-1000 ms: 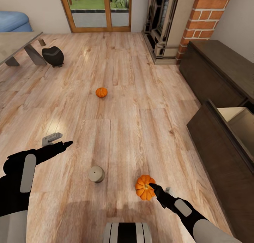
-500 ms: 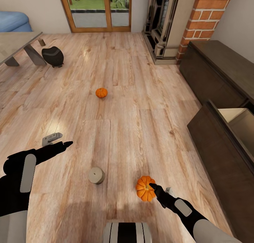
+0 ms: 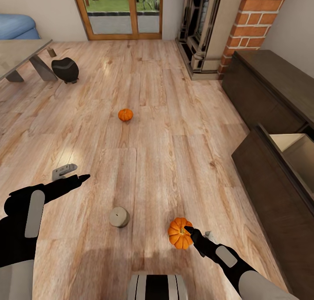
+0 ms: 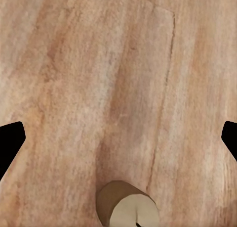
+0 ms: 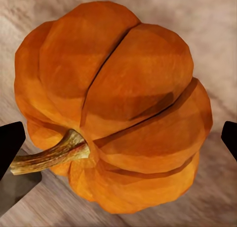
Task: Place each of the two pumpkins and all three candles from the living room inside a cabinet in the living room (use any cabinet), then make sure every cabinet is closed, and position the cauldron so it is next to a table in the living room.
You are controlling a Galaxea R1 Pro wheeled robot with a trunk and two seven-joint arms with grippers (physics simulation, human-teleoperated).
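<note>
2 tools spread apart: right tool (image 3: 188, 233) beside pumpkin (image 3: 179, 233), candle (image 3: 119, 216) nearby.

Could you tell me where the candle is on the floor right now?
In the head view the candle stands on the wood floor between the arms, left of the near pumpkin and apart from it.

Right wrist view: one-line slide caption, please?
Open right end effector poised around the near pumpkin on the wood floor, stem sideways.
</note>
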